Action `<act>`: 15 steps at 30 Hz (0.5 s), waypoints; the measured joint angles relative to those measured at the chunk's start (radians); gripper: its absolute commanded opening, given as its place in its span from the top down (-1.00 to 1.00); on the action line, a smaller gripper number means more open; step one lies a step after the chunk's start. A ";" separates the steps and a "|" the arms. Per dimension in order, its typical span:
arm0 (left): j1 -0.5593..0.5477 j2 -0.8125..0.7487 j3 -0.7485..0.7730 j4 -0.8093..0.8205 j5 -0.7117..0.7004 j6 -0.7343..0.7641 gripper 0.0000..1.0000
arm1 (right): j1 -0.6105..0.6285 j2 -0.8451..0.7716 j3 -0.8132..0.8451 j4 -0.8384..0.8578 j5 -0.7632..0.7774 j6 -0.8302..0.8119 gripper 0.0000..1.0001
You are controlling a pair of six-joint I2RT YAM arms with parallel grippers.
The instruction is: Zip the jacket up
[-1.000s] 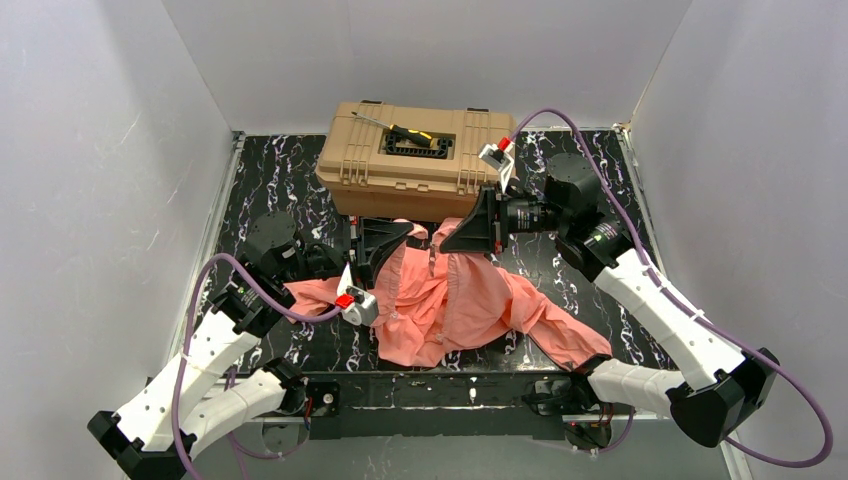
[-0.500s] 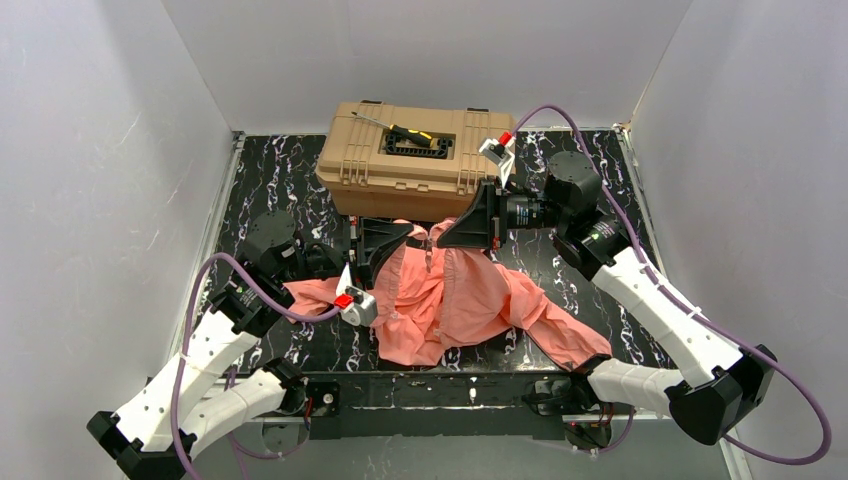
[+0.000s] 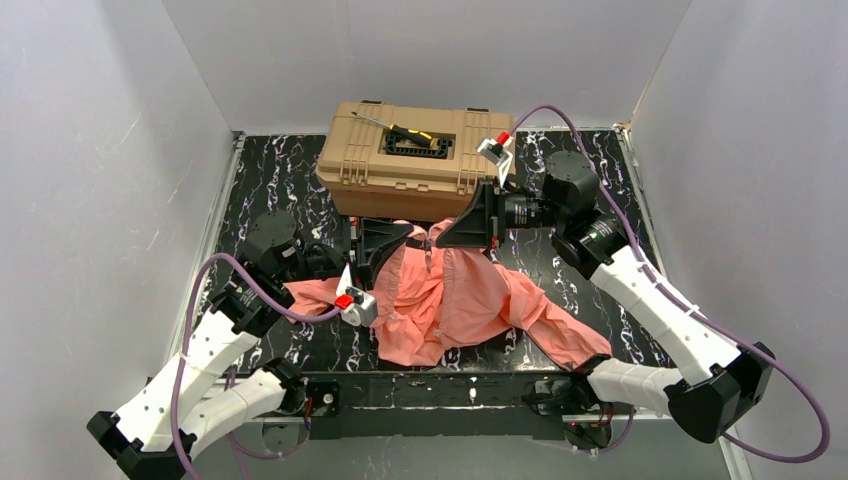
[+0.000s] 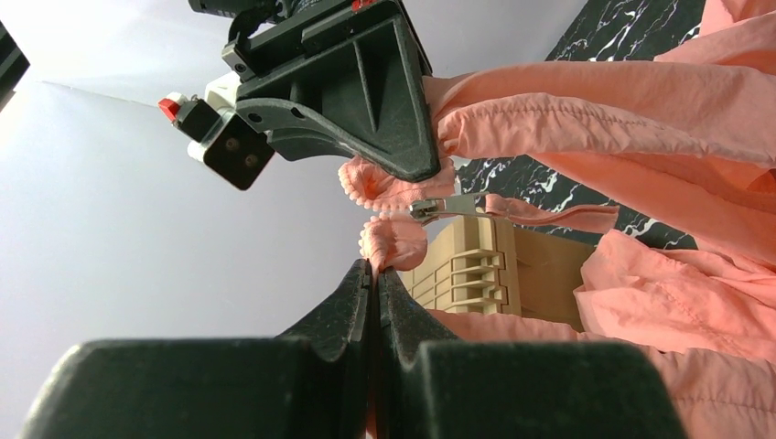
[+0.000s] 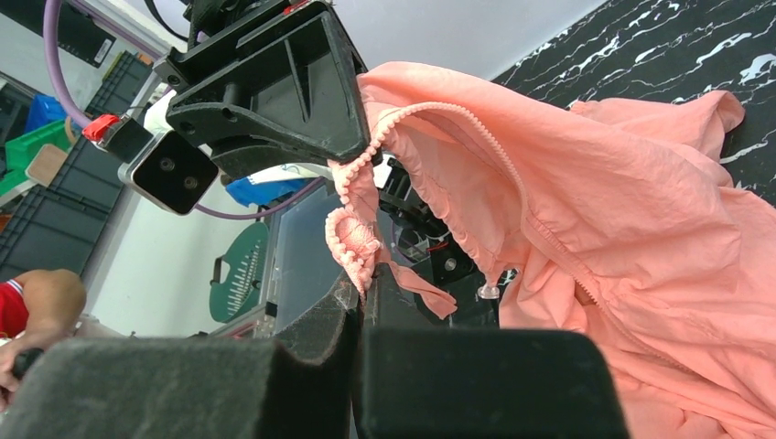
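Right now we are holding the salmon-pink jacket (image 3: pixel 455 300), which is lying crumpled in the middle of the dark marbled counter (image 3: pixel 270 190), between our two arms and just near of the tan toolbox (image 3: pixel 420 165). Most of the fabric is resting flat on the counter. One sleeve (image 3: pixel 560 335) is trailing toward the near right, and the other side is bunching to the left, under our left arm. At the far end, the two edges of the front opening are being lifted off the counter.

Our left gripper (image 4: pixel 373 270) is reaching in from the left, and its fingers are pressing together on a small bunch of the pink edge. Just above that bunch, a metal slider (image 4: pixel 437 208) is sitting on the fabric. Our right gripper (image 5: pixel 363 291) is coming in from the right, its fingers likewise pressing together and pinching the other edge. From that pinch a row of pink zipper teeth (image 5: pixel 439 108) is curving away along the cloth. The two grippers are facing each other tip to tip, very near one another, with the front opening gaping between the edges.

Farther out, a black and yellow tool (image 3: pixel 415 138) is lying on the lid of the toolbox. Purple cables (image 3: pixel 640 240) are looping along both arms, and plain pale walls are closing in the counter on the left, right and far sides.
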 measured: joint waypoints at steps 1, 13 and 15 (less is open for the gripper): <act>0.000 0.000 0.000 0.000 0.000 0.002 1.00 | 0.000 0.003 0.000 0.000 0.000 0.003 0.97; 0.000 0.000 0.000 -0.026 0.010 0.003 1.00 | 0.006 0.020 0.000 0.077 -0.004 0.043 0.97; 0.000 0.000 0.000 -0.032 0.010 0.003 1.00 | 0.007 0.019 -0.001 0.097 -0.005 0.049 0.97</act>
